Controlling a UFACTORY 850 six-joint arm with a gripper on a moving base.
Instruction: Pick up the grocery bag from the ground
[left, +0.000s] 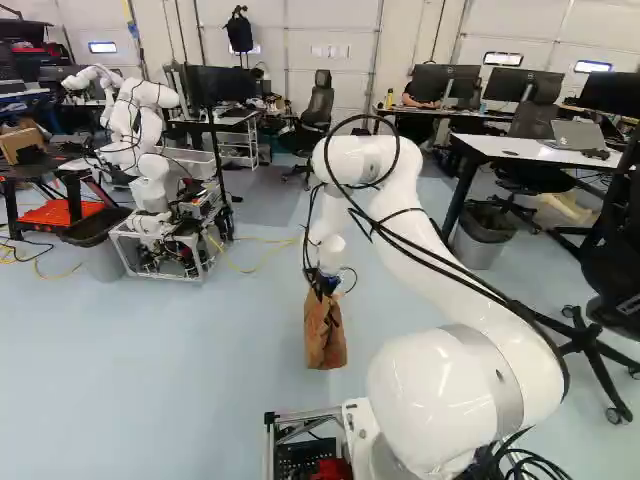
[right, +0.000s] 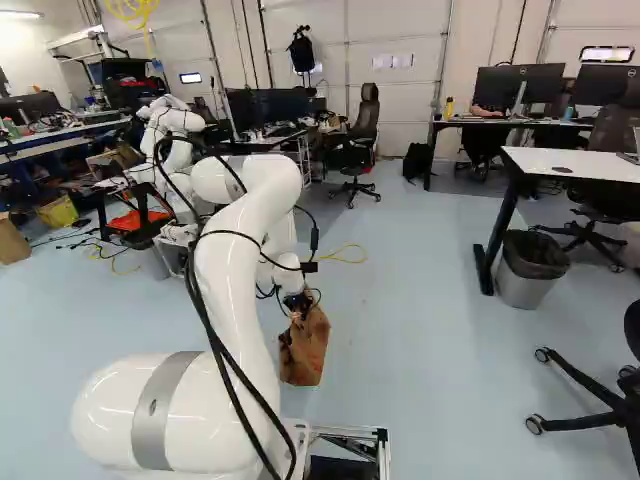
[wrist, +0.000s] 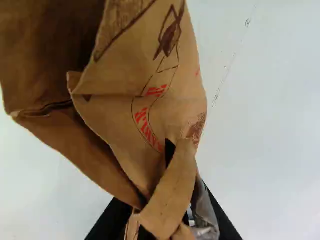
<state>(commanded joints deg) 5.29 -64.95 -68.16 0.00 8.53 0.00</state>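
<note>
Left base view: shows brown paper grocery bag (left: 325, 335) below gripper (left: 326, 288); can't tell if touching floor (left: 190, 390). Right base view: shows same bag slightly tilted, creased. Can't make out fingertips among dark cables (right: 268, 293). Wrist view: clamped on bunched bag paper, fingers mostly buried behind folds. Runs out of view at far end; crumpled, with red and dark print. Can't identify crumpled grey material (wrist: 204, 212).

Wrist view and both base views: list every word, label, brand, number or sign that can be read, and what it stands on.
Nothing reads clearly enough to quote.
Paper bag: red print on its side, too blurred and creased to read.
Wall sheets: any print is too small to read.
</note>
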